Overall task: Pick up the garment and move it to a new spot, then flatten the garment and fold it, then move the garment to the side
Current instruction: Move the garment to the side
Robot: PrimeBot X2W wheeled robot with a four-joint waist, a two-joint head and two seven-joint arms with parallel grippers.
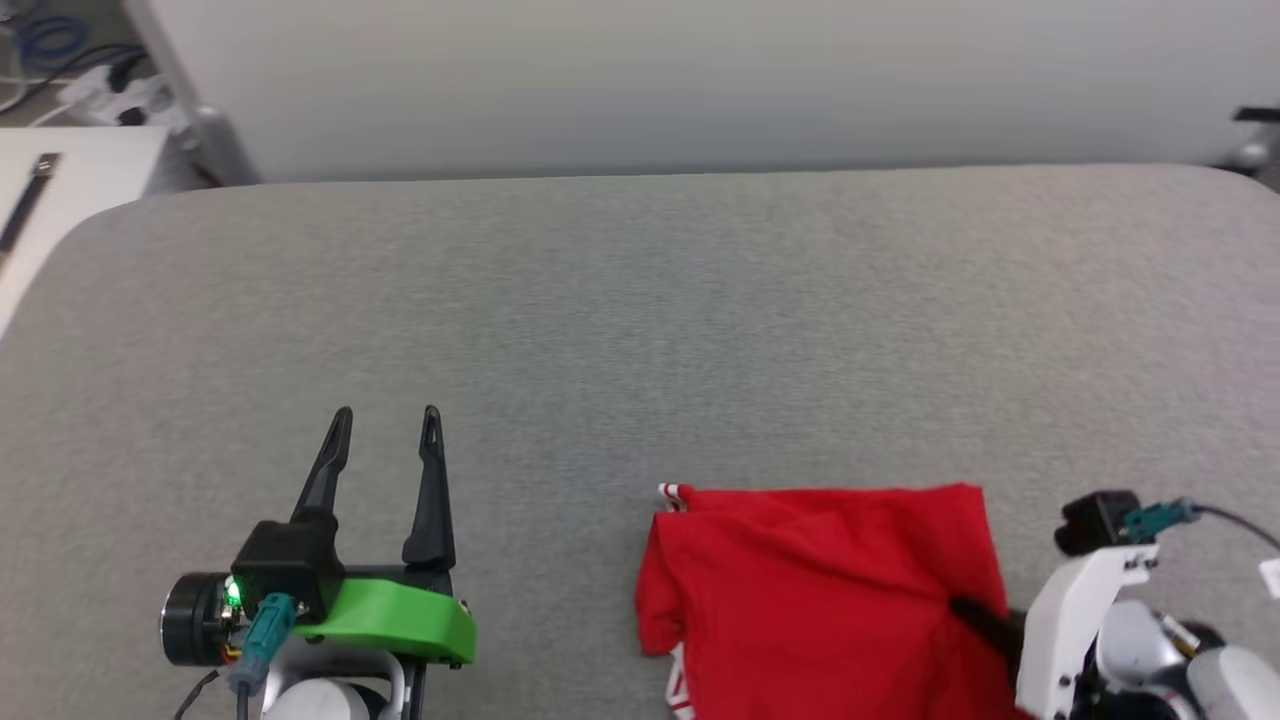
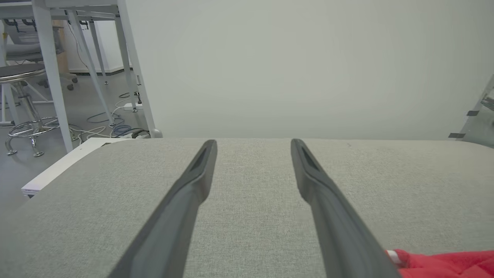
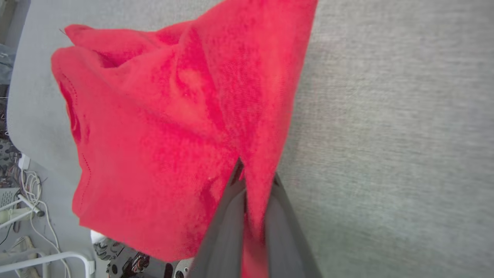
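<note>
The garment (image 1: 820, 590) is a folded red shirt lying on the grey table (image 1: 640, 330) near its front edge at the lower right, with bits of white trim at its left corners. My right gripper (image 1: 965, 608) comes in from the right and is shut on the garment's right side, the cloth puckering around it. In the right wrist view the garment (image 3: 170, 131) is pinched between the two dark fingers (image 3: 227, 216) and spreads up and left from them. My left gripper (image 1: 385, 420) stands open over bare table at the lower left. The left wrist view catches the garment (image 2: 444, 264) at the bottom right, beside that open gripper (image 2: 252, 144).
The table's far edge meets a pale wall (image 1: 700, 80). A white side table (image 1: 60, 190) stands at the far left, with cables on the floor behind it. In the left wrist view, white table legs (image 2: 50, 69) and a stool (image 2: 23, 104) stand off the table's left end.
</note>
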